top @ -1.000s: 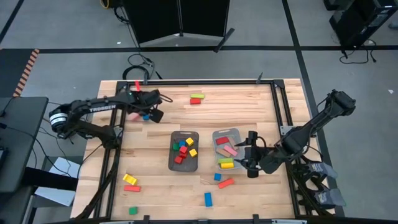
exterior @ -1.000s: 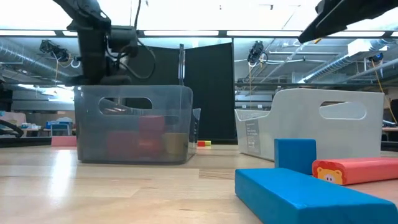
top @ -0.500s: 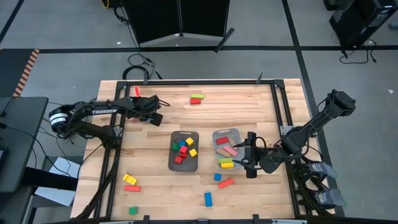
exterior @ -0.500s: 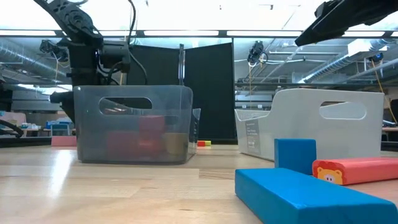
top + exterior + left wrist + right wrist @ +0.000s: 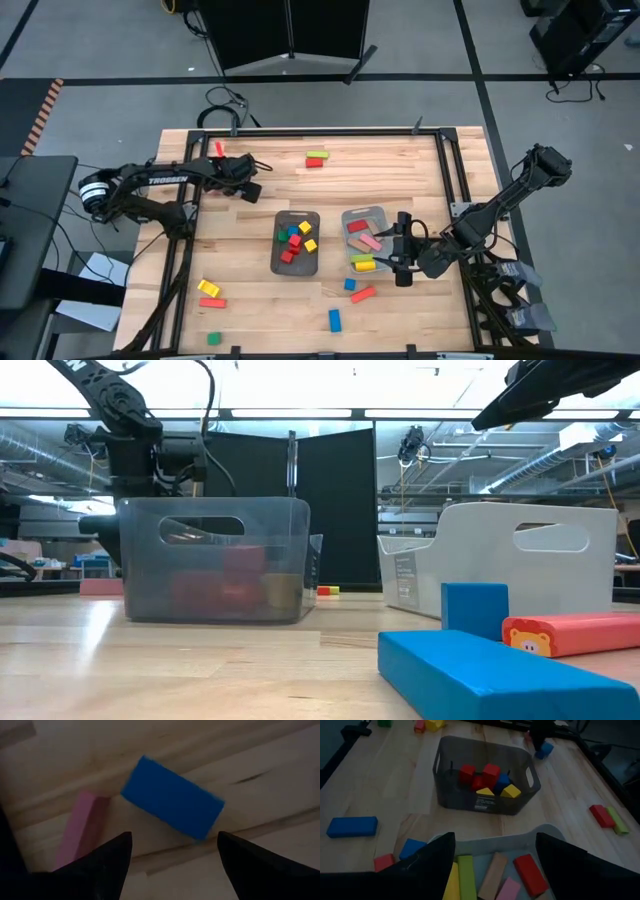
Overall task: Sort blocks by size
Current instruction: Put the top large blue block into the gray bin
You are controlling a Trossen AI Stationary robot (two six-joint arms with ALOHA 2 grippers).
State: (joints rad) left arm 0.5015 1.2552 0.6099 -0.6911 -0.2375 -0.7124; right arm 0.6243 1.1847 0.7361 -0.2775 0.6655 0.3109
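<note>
Left gripper low over the far left of the tabletop, fingers spread wide and gripping nothing. Directly between them in the wrist view, a blue block flat on the wood, a pink bar just beside it; neither touched.

Right gripper above the right side of the pale tray, wide open and empty. Below it in that tray, long bars in yellow, green, tan, pink and red. Dark tray alongside, filled with small cubes. Loose blocks scattered elsewhere: red and green bars at the far edge, a blue bar near the front.
</note>
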